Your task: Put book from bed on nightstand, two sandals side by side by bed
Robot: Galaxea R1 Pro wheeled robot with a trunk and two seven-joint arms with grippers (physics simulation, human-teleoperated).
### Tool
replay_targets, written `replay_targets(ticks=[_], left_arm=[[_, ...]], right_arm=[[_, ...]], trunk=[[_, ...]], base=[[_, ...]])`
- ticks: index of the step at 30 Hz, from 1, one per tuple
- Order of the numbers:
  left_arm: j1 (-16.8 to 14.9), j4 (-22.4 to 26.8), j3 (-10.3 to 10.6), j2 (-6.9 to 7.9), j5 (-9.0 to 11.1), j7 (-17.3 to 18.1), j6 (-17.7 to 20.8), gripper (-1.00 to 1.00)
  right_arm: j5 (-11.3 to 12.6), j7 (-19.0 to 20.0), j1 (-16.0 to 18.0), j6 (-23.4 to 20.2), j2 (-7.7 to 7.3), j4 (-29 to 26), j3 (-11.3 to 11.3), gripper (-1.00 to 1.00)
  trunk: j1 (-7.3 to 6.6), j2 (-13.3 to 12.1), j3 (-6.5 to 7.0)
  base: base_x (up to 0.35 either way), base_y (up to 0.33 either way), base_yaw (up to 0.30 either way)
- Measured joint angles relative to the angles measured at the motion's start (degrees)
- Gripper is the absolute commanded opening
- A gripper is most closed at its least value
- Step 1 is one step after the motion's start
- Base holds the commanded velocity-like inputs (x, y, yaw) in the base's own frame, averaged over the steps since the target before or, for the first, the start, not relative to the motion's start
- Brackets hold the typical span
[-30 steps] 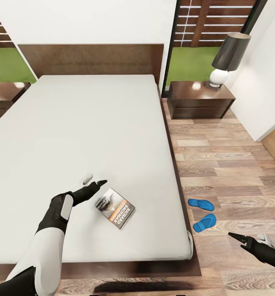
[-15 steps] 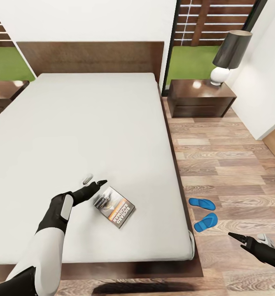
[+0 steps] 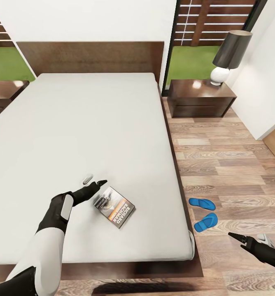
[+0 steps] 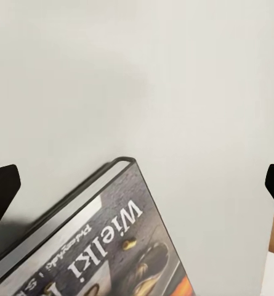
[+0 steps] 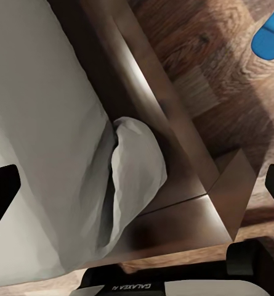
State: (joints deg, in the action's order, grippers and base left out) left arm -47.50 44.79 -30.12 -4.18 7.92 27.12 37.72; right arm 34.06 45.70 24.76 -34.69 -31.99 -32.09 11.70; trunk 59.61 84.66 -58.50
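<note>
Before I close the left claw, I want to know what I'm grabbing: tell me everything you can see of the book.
The book is a fairly thick hardcover with a dark cover, an orange band and white lettering; the left wrist view shows its pale page edges. It lies flat and closed, skewed to the mattress edges, near the foot of the bed. The left claw sits open by its corner; contact cannot be told.
</note>
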Motion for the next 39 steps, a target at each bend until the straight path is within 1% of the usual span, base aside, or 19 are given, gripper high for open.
replay_targets(ticks=[1, 9, 24, 32, 39], left_arm=[[0.00, 0.00, 0.00, -0.01, 0.00, 0.00, 0.00, 1.00], [0.00, 0.00, 0.00, -0.05, -0.01, 0.00, 0.00, 1.00], [0.00, 0.00, 0.00, -0.01, 0.00, 0.00, 0.00, 1.00], [0.00, 0.00, 0.00, 0.00, -0.02, 0.00, 0.00, 1.00], [0.00, 0.00, 0.00, 0.00, 0.00, 0.00, 0.00, 1.00]], right_arm=[[0.00, 0.00, 0.00, 0.00, 0.00, 0.00, -0.01, 1.00], [-0.01, -0.04, 0.00, 0.00, 0.00, 0.00, -0.02, 1.00], [0.00, -0.01, 0.00, 0.00, 0.00, 0.00, -0.03, 1.00], [-0.01, -0.02, 0.00, 0.00, 0.00, 0.00, -0.01, 1.00], [0.00, 0.00, 0.00, 0.00, 0.00, 0.00, -0.02, 1.00]], trunk=[[0.00, 0.00, 0.00], [1.75, 3.19, -1.43], [1.76, 3.21, -1.44], [3.51, 6.40, -2.87], [3.52, 6.42, -2.87]], base=[[0.000, 0.000, 0.000], [0.000, 0.000, 0.000], [0.000, 0.000, 0.000], [0.000, 0.000, 0.000], [0.000, 0.000, 0.000]])
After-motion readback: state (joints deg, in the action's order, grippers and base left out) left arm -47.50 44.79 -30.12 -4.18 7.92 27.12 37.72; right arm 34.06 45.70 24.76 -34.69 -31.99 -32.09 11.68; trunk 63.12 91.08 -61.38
